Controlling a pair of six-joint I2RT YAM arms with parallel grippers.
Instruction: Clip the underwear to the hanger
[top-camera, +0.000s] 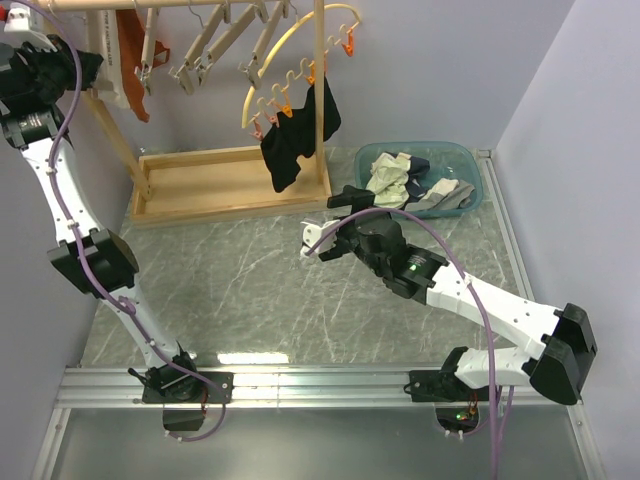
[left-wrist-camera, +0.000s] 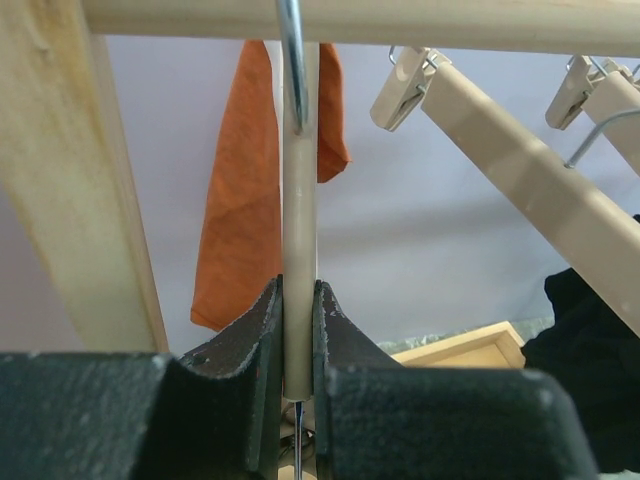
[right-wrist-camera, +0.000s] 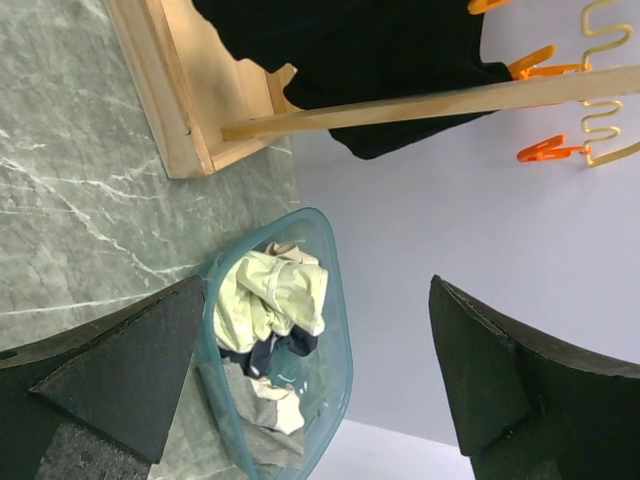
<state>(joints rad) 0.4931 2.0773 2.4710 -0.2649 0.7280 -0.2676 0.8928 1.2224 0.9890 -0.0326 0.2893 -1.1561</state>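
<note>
In the left wrist view my left gripper (left-wrist-camera: 298, 292) is shut on the light wooden bar of the hanger (left-wrist-camera: 299, 190). The hanger hangs by its wire hook (left-wrist-camera: 291, 60) from the rack's rail (left-wrist-camera: 420, 22). The rust-orange underwear (left-wrist-camera: 245, 190) hangs down just behind that bar. In the top view the underwear (top-camera: 133, 50) shows at the rack's left end, next to my left gripper (top-camera: 45, 62). My right gripper (top-camera: 325, 222) is open and empty above the table, left of the basin, and its jaws stand wide apart in the right wrist view (right-wrist-camera: 318, 290).
Several spare wooden clip hangers (top-camera: 215, 45) hang on the rail. A yellow hoop (top-camera: 290, 40) with orange pegs holds a black garment (top-camera: 295, 140). The rack's wooden base tray (top-camera: 230, 185) lies on the table. A teal basin (top-camera: 470, 160) at the back right holds cream and grey clothes (top-camera: 395, 180).
</note>
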